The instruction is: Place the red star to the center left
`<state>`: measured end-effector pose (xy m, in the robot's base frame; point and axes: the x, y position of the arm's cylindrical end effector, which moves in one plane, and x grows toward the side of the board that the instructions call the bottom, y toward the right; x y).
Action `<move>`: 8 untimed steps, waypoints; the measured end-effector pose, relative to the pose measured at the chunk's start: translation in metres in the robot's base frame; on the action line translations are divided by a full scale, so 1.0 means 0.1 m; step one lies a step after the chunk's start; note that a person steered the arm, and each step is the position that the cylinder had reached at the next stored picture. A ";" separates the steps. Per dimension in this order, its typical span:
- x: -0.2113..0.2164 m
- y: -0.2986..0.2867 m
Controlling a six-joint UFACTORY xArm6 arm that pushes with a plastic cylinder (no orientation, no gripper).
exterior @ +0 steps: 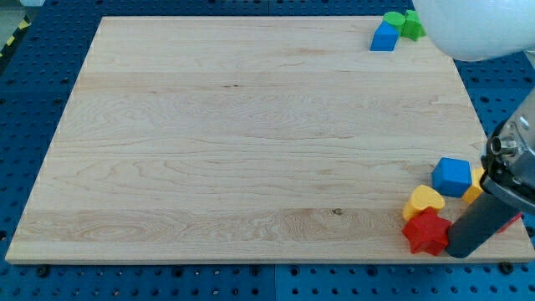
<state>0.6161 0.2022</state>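
The red star lies at the board's bottom right corner, near the bottom edge. My tip sits just to the star's right, touching or almost touching it. The dark rod rises from there toward the view's right edge. A yellow heart-shaped block lies just above the star, touching it or nearly so.
A blue cube lies above and right of the yellow heart. A yellow block and a red block are partly hidden behind the rod. At the top right sit a blue block and two green blocks. A white blurred object covers the top right corner.
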 end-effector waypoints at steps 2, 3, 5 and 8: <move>-0.14 -0.38; -0.14 -0.82; -0.30 -1.66; -0.56 -1.47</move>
<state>0.5600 0.0557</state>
